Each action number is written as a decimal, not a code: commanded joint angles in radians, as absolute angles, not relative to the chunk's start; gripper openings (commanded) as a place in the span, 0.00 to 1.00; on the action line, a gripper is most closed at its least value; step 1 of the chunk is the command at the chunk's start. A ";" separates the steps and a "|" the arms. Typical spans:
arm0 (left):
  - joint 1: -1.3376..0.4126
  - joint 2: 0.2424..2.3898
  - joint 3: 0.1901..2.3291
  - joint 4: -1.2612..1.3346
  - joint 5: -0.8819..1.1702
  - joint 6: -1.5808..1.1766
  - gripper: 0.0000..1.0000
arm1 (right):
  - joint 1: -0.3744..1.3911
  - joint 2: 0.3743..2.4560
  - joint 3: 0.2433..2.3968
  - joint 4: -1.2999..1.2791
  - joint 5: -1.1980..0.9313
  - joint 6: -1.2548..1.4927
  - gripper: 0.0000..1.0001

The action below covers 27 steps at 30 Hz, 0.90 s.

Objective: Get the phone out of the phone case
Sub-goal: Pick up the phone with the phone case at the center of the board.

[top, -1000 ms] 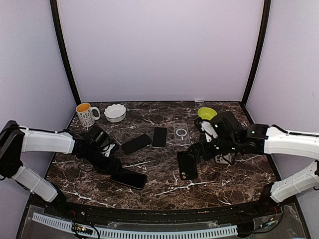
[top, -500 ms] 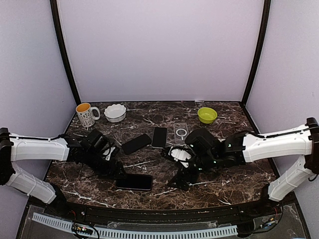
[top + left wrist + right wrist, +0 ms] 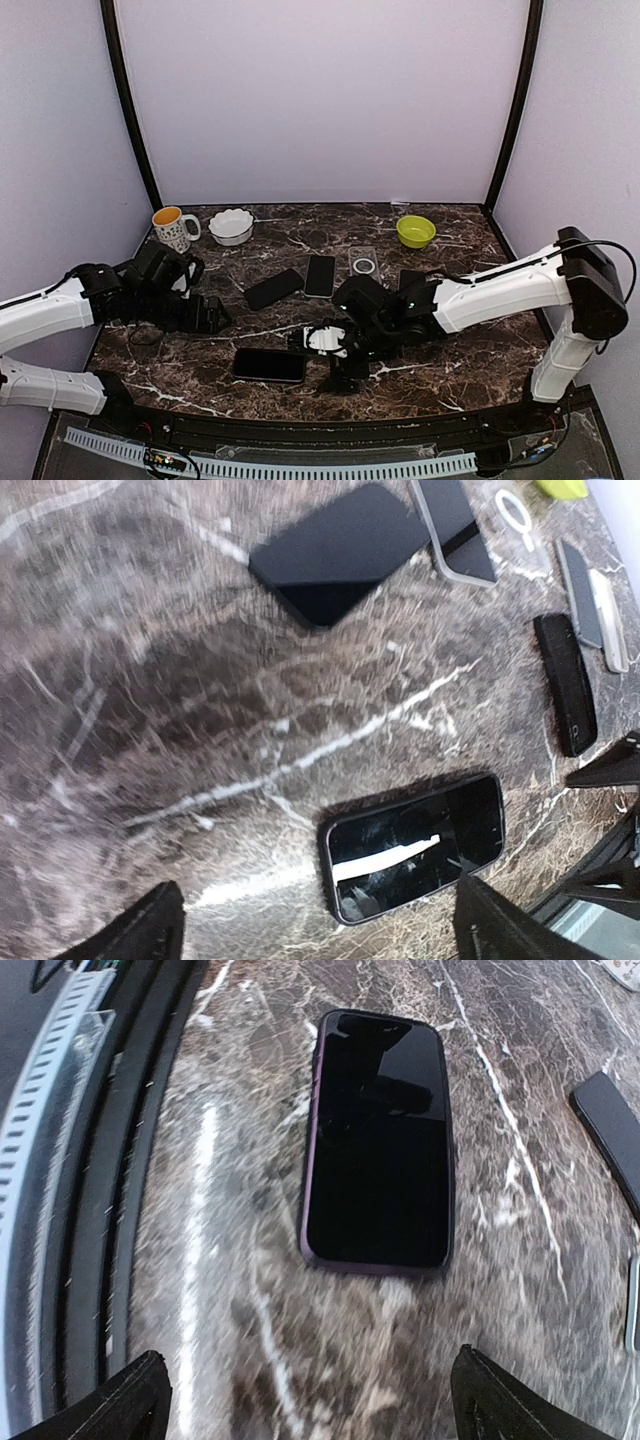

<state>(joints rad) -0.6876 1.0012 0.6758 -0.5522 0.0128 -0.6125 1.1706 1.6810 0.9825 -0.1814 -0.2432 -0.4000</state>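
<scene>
The phone [image 3: 268, 365] lies flat, screen up, near the table's front edge, seated in its dark purple phone case [image 3: 375, 1265]. Nothing is touching it. My left gripper [image 3: 207, 314] hovers to its upper left, open and empty; in the left wrist view the phone [image 3: 415, 845] lies ahead of that gripper [image 3: 320, 940]. My right gripper [image 3: 322, 360] sits just right of the phone, open. In the right wrist view the phone [image 3: 378, 1140] lies lengthwise ahead of the gripper [image 3: 310, 1410], clear of its fingertips [image 3: 140, 1395].
Behind lie a black phone [image 3: 273, 288], another phone [image 3: 320, 275] and a clear case [image 3: 364, 266]. A mug [image 3: 173, 230], white bowl [image 3: 231, 226] and green bowl [image 3: 415, 231] stand along the back. A black case [image 3: 565, 685] lies under the right arm. The table's front edge [image 3: 60, 1160] is close.
My left gripper opened, let go of the phone and drew back to the upper left. The phone turned parallel to the front edge. The right arm swung left toward it.
</scene>
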 commanded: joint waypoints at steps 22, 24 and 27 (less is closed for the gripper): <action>-0.689 0.633 0.752 -0.652 -0.266 -0.505 0.99 | 1.181 2.074 1.275 -0.063 -0.205 -0.309 0.98; -0.688 0.634 0.750 -0.650 -0.263 -0.504 0.99 | 1.181 2.082 1.279 -0.073 -0.219 -0.312 0.99; -0.689 0.649 0.751 -0.650 -0.254 -0.499 0.99 | 1.188 2.088 1.277 -0.088 -0.219 -0.319 0.99</action>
<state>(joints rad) -0.6876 0.6388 0.7631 -0.6628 -0.2478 -0.5159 1.1751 2.0647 1.2625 -0.0605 -0.2138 -0.3164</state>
